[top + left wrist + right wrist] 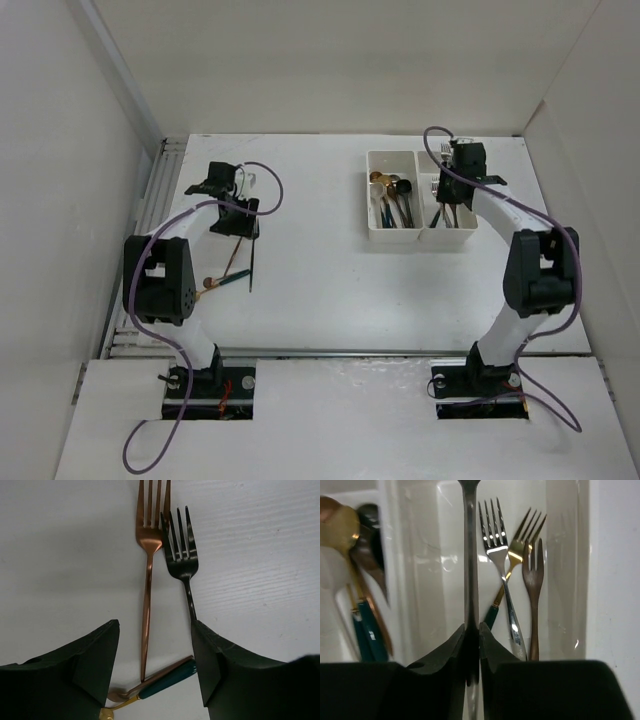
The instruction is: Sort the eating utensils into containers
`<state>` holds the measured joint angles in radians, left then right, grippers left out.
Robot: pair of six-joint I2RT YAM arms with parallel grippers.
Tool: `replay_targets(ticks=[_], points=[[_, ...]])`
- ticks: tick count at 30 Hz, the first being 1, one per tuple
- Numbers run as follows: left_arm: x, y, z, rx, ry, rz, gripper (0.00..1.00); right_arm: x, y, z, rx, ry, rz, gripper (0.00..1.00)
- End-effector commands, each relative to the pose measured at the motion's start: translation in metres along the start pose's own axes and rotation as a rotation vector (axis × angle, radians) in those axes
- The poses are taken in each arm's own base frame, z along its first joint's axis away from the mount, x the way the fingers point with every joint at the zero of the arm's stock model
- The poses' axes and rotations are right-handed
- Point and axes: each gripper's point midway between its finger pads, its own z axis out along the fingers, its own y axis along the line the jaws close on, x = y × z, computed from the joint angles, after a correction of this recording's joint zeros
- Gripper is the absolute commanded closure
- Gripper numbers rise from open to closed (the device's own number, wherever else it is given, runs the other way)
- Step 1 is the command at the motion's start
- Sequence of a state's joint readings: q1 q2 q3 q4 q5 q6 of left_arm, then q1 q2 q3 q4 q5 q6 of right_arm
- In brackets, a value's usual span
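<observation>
My left gripper (236, 208) is open and empty (155, 645), low over loose utensils on the table. A copper fork (147, 580) and a black fork (181, 555) lie side by side, tines away from me. A green-handled gold spoon (167, 682) and a copper spoon lie crossed between the fingers. These show in the top view as a small cluster (236, 265). My right gripper (447, 190) is shut on a silver utensil's handle (471, 555) and holds it over the right bin (474, 228). That bin holds a silver fork (495, 545), a gold fork (520, 545) and a copper fork (534, 580).
The left bin (370, 195) holds several spoons (340, 530), some with green handles. A slotted rail (150, 200) runs along the table's left edge. White walls close in the table on three sides. Purple cables loop off both arms.
</observation>
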<state>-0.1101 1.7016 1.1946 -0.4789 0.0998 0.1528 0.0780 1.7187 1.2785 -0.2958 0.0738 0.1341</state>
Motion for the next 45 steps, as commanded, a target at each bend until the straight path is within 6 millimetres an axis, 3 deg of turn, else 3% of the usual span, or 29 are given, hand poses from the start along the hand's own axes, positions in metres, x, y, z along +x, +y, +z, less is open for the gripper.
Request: replay_targets(ticks=[1,2,3,5,8,14,19,20,22,26,29,31,33,34,36,37,38,39,40,41,42,43,44,45], points=[[0.000,0.008,0.007,-0.034,-0.005,0.044,0.44,-0.001,-0.013,0.015,0.062,0.058,-0.036,0.77],[0.000,0.008,0.010,-0.034,-0.002,0.044,0.44,0.001,-0.013,0.018,0.064,0.072,-0.037,0.73],[0.005,0.008,0.017,-0.032,0.021,0.043,0.47,0.001,-0.013,0.020,0.065,0.081,-0.047,0.63],[0.010,0.006,0.020,-0.019,0.041,0.042,0.48,-0.002,-0.011,0.021,0.054,0.081,-0.047,0.56],[0.009,0.006,0.024,-0.019,0.040,0.042,0.50,-0.006,-0.011,0.018,0.053,0.071,-0.046,0.54],[0.020,0.013,0.050,-0.048,0.109,0.041,0.57,-0.027,-0.007,-0.007,0.035,0.002,-0.040,0.53],[0.022,0.014,0.063,-0.044,0.146,0.040,0.76,-0.040,-0.007,-0.031,0.027,-0.057,-0.035,0.52],[0.025,0.012,0.066,-0.034,0.155,0.039,0.88,-0.044,-0.007,-0.034,0.026,-0.067,-0.034,0.52],[0.025,0.012,0.066,-0.034,0.155,0.030,1.00,-0.046,-0.008,-0.041,0.033,-0.081,-0.032,0.52],[0.021,0.012,0.062,-0.035,0.157,0.021,1.00,-0.060,-0.008,-0.060,0.025,-0.138,-0.027,0.52],[-0.001,0.016,0.043,-0.026,0.102,-0.036,1.00,-0.063,0.002,-0.068,0.015,-0.157,-0.040,0.51],[-0.027,0.014,0.019,0.004,0.029,-0.066,1.00,-0.073,0.010,-0.080,0.018,-0.194,-0.063,0.49],[-0.053,0.013,-0.002,0.012,-0.050,-0.079,1.00,-0.078,0.032,-0.093,-0.019,-0.225,-0.098,0.47],[-0.076,0.010,-0.026,0.023,-0.130,-0.089,1.00,-0.085,0.053,-0.104,-0.061,-0.262,-0.117,0.44],[-0.101,0.008,-0.053,0.030,-0.219,-0.104,1.00,-0.101,0.078,-0.127,-0.121,-0.349,-0.138,0.36],[-0.119,0.008,-0.072,0.030,-0.282,-0.124,1.00,-0.103,0.093,-0.135,-0.164,-0.378,-0.149,0.18],[-0.130,0.006,-0.091,0.039,-0.335,-0.129,1.00,-0.106,0.110,-0.145,-0.213,-0.411,-0.160,0.11],[-0.137,0.003,-0.102,0.052,-0.365,-0.136,1.00,-0.099,0.140,-0.156,-0.282,-0.434,-0.188,0.04],[-0.146,0.001,-0.113,0.063,-0.405,-0.141,1.00,-0.110,0.161,-0.172,-0.347,-0.500,-0.190,0.00],[-0.155,-0.005,-0.133,0.092,-0.462,-0.142,1.00,-0.107,0.178,-0.182,-0.400,-0.521,-0.203,0.00],[-0.160,-0.009,-0.144,0.116,-0.493,-0.174,1.00,-0.096,0.214,-0.199,-0.513,-0.524,-0.221,0.00],[-0.162,-0.014,-0.151,0.141,-0.519,-0.187,1.00,-0.098,0.236,-0.211,-0.583,-0.551,-0.219,0.00],[-0.167,-0.018,-0.158,0.165,-0.560,-0.200,1.00,-0.090,0.259,-0.212,-0.644,-0.531,-0.221,0.00],[-0.170,-0.026,-0.178,0.190,-0.616,-0.204,1.00,-0.082,0.283,-0.221,-0.729,-0.516,-0.233,0.00]])
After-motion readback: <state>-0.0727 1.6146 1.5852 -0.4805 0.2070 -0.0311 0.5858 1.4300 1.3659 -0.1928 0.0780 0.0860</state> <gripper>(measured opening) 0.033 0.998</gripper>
